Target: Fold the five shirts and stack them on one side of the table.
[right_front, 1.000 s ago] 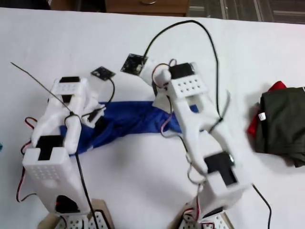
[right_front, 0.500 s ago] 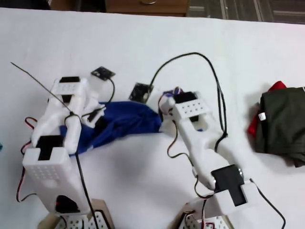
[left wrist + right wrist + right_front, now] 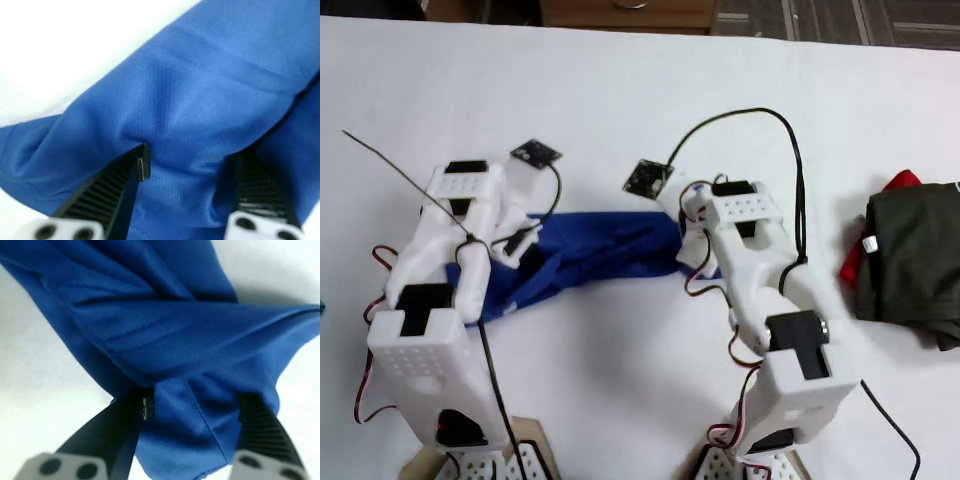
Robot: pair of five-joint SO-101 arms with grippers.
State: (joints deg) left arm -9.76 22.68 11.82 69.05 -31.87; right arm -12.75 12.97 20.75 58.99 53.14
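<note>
While it lies drawn out in a long, rumpled band across the middle of the white worktop (image 3: 620, 90), the blue knit shirt (image 3: 590, 255) is gripped at both of its ends. We see the left pincer (image 3: 192, 165) clenched on a bunch of the blue fabric, which bulges up between its two black ribbed fingers (image 3: 120, 180) and hides part of the far one. At the opposite end we find the right pincer (image 3: 197, 407) grasping a thick fold of the same cloth. A hemmed edge hangs down between its jaws, and pleats run away from them.

From the high view, the left white arm (image 3: 440, 270) lies along the near-left part of the worktop, over the shirt's end there. The right white arm (image 3: 760, 280) comes in from the near edge and meets the other end near the centre. A small black square module (image 3: 648, 178) on a looping black cable (image 3: 790, 150) sits just beyond the right arm's wrist. A second one (image 3: 535, 153) sits just beyond the left arm's wrist.

Well apart from the blue shirt, at the right edge, we note a dark olive folded garment (image 3: 915, 260) resting on top of a red garment (image 3: 898, 183) whose edges poke out. A thin dark wire (image 3: 395, 165) crosses the worktop on the left.
</note>
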